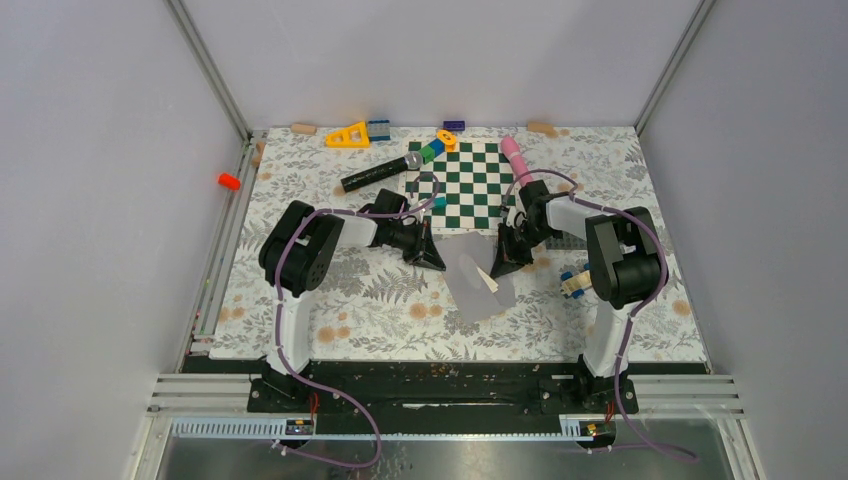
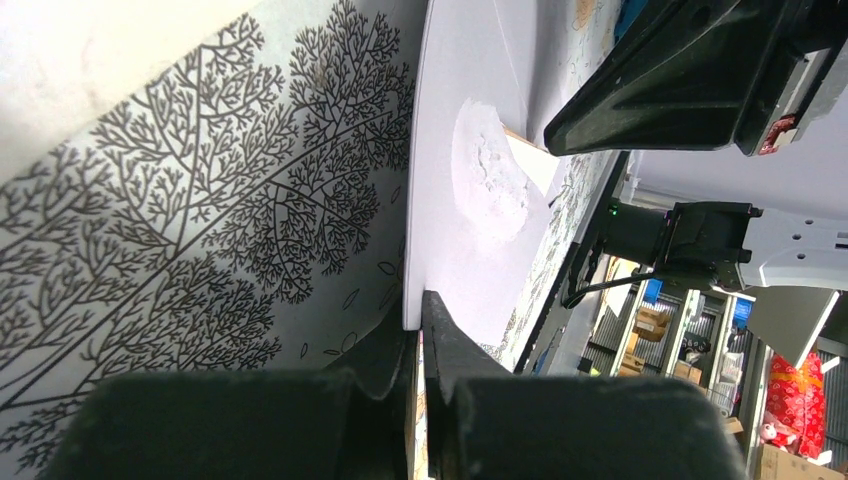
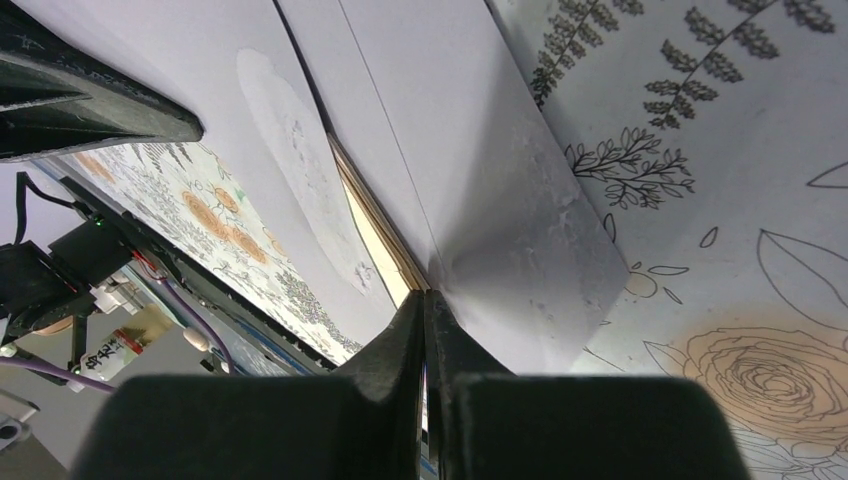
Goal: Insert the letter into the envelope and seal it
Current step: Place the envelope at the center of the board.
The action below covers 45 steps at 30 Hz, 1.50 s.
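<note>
The envelope (image 1: 480,285) lies flat near the middle of the floral worktop (image 1: 380,310) between the 2 arms, with the left claw (image 1: 438,264) closed tight at its left edge and the right claw (image 1: 498,269) closed tight at its opening.

Top view looks down; wrist views closely share the envelope (image 2: 470,110).

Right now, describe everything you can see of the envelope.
The envelope is plain light grey paper, creased and dimpled, lying on the floral table. A cream strip, apparently the letter, shows at its opening. The left gripper and right gripper each pinch an edge, shut.
</note>
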### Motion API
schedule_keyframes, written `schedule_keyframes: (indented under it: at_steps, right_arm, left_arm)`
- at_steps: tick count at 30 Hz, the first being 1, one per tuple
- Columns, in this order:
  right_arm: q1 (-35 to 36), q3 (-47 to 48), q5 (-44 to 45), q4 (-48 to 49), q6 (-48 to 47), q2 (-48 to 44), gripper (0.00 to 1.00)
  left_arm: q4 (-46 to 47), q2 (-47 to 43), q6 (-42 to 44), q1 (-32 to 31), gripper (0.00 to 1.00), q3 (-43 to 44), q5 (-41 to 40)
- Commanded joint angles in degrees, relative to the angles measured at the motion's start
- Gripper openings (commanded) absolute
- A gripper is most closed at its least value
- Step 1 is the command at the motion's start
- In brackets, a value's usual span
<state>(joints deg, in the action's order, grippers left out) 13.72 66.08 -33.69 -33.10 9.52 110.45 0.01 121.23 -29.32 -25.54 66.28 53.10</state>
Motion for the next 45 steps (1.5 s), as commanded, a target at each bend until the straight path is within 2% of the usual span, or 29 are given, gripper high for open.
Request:
schedule_keyframes:
  at_steps: [1, 3, 4, 8, 11, 22, 25, 27, 28, 33, 41, 45]
  right_arm:
    - [-0.2, -0.1, -1.5, 0.2, 0.5, -0.5, 0.01]
    - [-0.2, 0.2, -1.6, -0.1, 0.2, -0.2, 0.16]
    - [-0.2, 0.4, -1.7, -0.1, 0.1, -0.1, 0.2]
    - [0.0, 0.6, -2.7, -0.4, 0.1, 0.6, 0.29]
    - [0.2, 0.5, -2.9, -0.5, 0.0, 0.9, 0.31]
    - [0.6, 0.3, -5.3, -0.5, 0.0, 2.8, 0.27]
    - [0.6, 0.3, -5.5, -0.5, 0.1, 3.1, 0.17]
    - [0.6, 0.2, -6.0, -0.5, 0.0, 3.1, 0.03]
    - [0.6, 0.0, -6.3, -0.2, 0.1, 3.0, 0.0]
    - [0.5, -1.7, -5.4, 2.1, 1.3, 0.8, 0.0]
    - [-1.4, -7.8, 2.0, 9.0, 5.7, -6.3, 0.0]
    - [-1.9, -8.5, 1.9, 10.1, 6.5, -6.5, 0.0]
  left_arm:
    - [-0.3, -1.1, 1.8, 0.7, 0.0, -1.4, -5.5]
    - [-0.3, -1.0, 1.8, 0.7, 0.0, -1.4, -5.5]
    - [-0.3, -1.0, 1.8, 0.7, 0.0, -1.3, -5.5]
    - [-0.3, -0.9, 1.7, 0.7, 0.0, -1.2, -5.3]
    - [-0.2, -1.0, 1.7, 0.7, 0.0, -1.3, -5.2]
    - [-0.3, -0.9, 1.7, 0.8, 0.0, -1.2, -5.3]
    - [-0.3, -1.0, 1.7, 0.8, 0.0, -1.3, -5.3]
    - [-0.2, -1.0, 1.7, 0.8, 0.0, -1.2, -5.3]
    - [-0.3, -1.0, 1.7, 0.8, 0.0, -1.3, -5.1]
    - [-0.2, -1.1, 1.6, 0.9, 0.0, -1.2, -5.2]
    - [-0.3, -1.3, 1.5, 1.2, 0.0, -1.4, -5.3]
    - [-0.3, -1.3, 1.4, 1.2, 0.0, -1.4, -5.2]
